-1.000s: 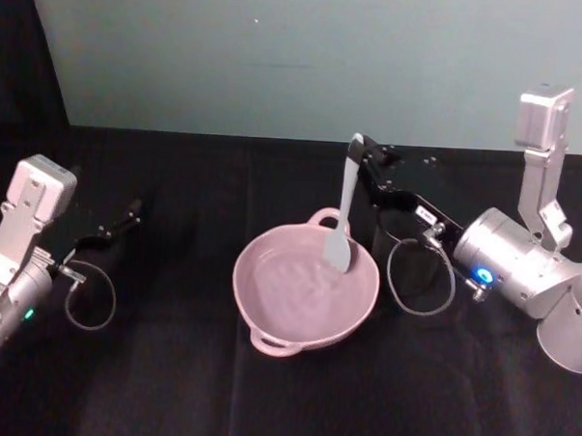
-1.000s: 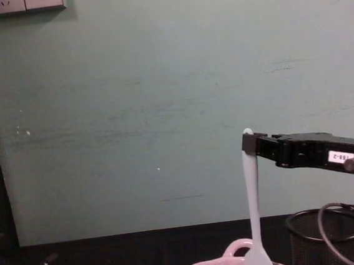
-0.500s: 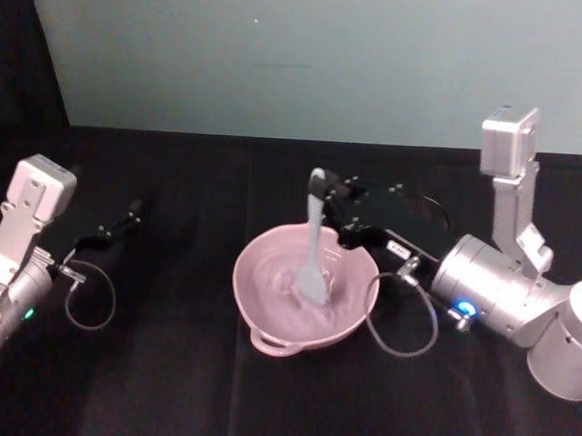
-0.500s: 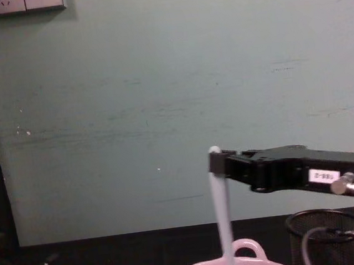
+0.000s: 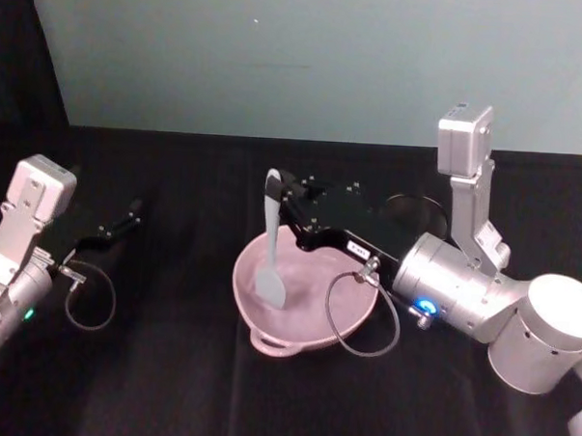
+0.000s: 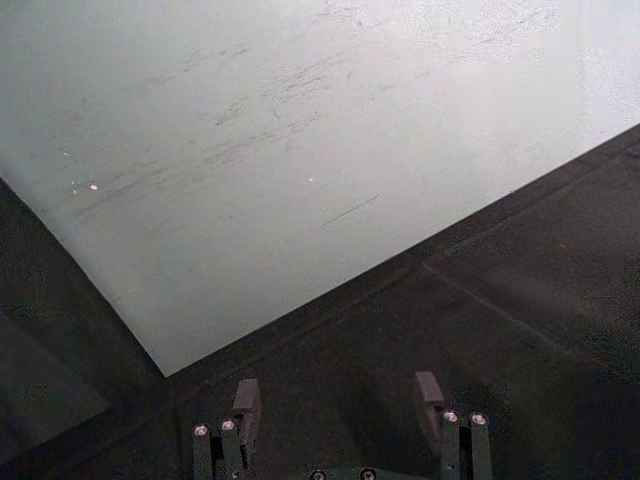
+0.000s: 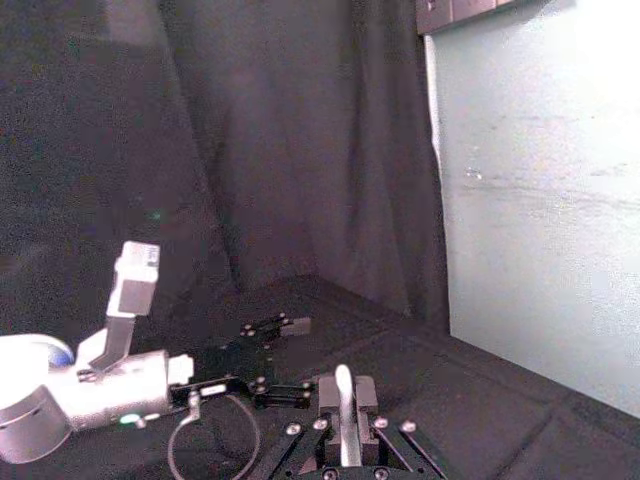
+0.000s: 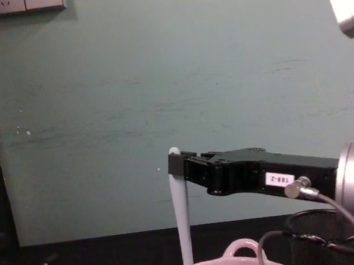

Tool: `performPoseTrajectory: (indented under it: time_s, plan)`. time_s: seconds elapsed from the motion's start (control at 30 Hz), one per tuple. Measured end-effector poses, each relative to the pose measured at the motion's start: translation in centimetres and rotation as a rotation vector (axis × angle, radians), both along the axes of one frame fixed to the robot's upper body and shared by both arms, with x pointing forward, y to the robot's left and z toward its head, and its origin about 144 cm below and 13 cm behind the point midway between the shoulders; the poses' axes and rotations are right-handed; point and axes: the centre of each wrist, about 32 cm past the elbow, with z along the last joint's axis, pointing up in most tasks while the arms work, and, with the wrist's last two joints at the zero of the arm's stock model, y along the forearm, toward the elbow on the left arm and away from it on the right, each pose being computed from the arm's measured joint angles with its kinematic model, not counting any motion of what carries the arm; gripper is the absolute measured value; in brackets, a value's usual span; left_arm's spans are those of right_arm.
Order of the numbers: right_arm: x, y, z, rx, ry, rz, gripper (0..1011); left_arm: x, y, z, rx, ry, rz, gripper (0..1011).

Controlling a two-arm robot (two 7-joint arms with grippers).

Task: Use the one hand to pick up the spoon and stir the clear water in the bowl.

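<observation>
Pickup is done: the right gripper (image 5: 281, 189) is clamped on the top end of the spoon (image 5: 269, 241). The spoon hangs nearly upright, with its flat head down inside the left part of the bowl (image 5: 311, 311). In the right wrist view the handle end stands pinched between the two fingers (image 7: 327, 392). The bowl sits at the middle of the table (image 5: 168, 386), its loop handle on the far rim.

Judging by this, the task is in its stirring step, with the head low in the bowl where the water should be. The water itself is too clear to make out. What is left is to sweep the head round through it without knocking the rim.

The left gripper (image 5: 129, 214) is parked above the table well to the left, fingers apart and holding nothing.

A small white label (image 8: 277, 180) on the side of the right gripper reads 188-2. I see no brand names, and the same label is too small to read in the head view.
</observation>
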Motion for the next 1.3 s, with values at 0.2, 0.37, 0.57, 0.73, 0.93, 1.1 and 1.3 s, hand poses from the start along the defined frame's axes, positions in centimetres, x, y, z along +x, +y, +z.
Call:
performPoseTrajectory:
  time_s: [0.2, 0.37, 0.57, 0.73, 0.93, 1.1, 1.3]
  plan:
    - [1.7, 0.1, -0.7, 0.015, 0.016, -0.023, 98, 0.0, 0.0, 0.0, 0.000, 0.000, 0.000, 1011]
    - [2.7, -0.7, -1.0, 0.025, 0.017, -0.068, 98, 0.0, 0.0, 0.0, 0.000, 0.000, 0.000, 1011]
    - [2.8, -2.2, -0.8, 0.040, 0.007, -0.132, 98, 0.0, 0.0, 0.0, 0.000, 0.000, 0.000, 1011]
    - [2.3, -3.7, -0.6, 0.036, 0.000, -0.174, 98, 0.0, 0.0, 0.0, 0.000, 0.000, 0.000, 1011]
    - [1.4, -4.6, -0.4, 0.013, 0.008, -0.176, 98, 0.0, 0.0, 0.0, 0.000, 0.000, 0.000, 1011]
    - [0.3, -4.7, -0.1, -0.004, 0.013, -0.157, 98, 0.0, 0.0, 0.0, 0.000, 0.000, 0.000, 1011]
    - [-1.0, -3.4, -0.1, -0.007, 0.025, -0.097, 98, 0.0, 0.0, 0.0, 0.000, 0.000, 0.000, 1011]
